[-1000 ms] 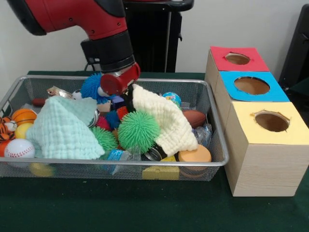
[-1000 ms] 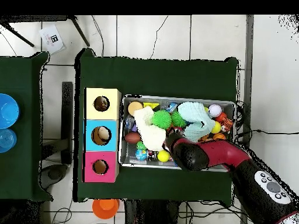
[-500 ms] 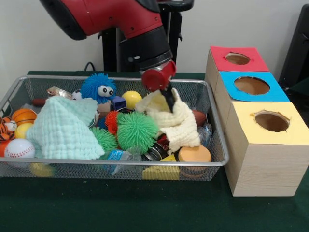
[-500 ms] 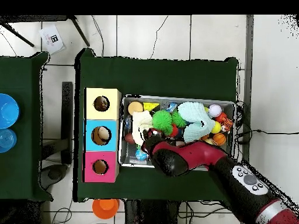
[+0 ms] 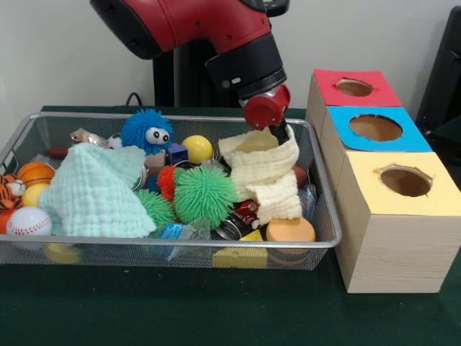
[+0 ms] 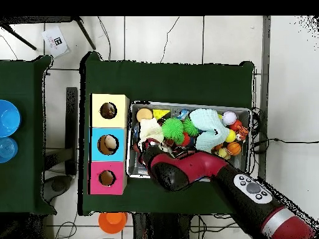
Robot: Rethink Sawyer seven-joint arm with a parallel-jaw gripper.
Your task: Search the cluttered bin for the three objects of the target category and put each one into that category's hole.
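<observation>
The gripper (image 5: 278,135) is holding the cream cloth (image 5: 266,173), clamped on its upper edge and lifting it over the bin (image 5: 173,245) near the boxes; the fingers themselves are mostly hidden. The hole (image 5: 375,127) in the blue top is standing just beside the bin; overhead something pale is lying inside it, so I judge at least one object is done; the rest is unclear.

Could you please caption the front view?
Gripper lifts a cream cloth from the cluttered bin beside three boxes.

Tool (image 5: 279,134) tips buried in cream cloth (image 5: 265,175); grip state unclear.
</observation>
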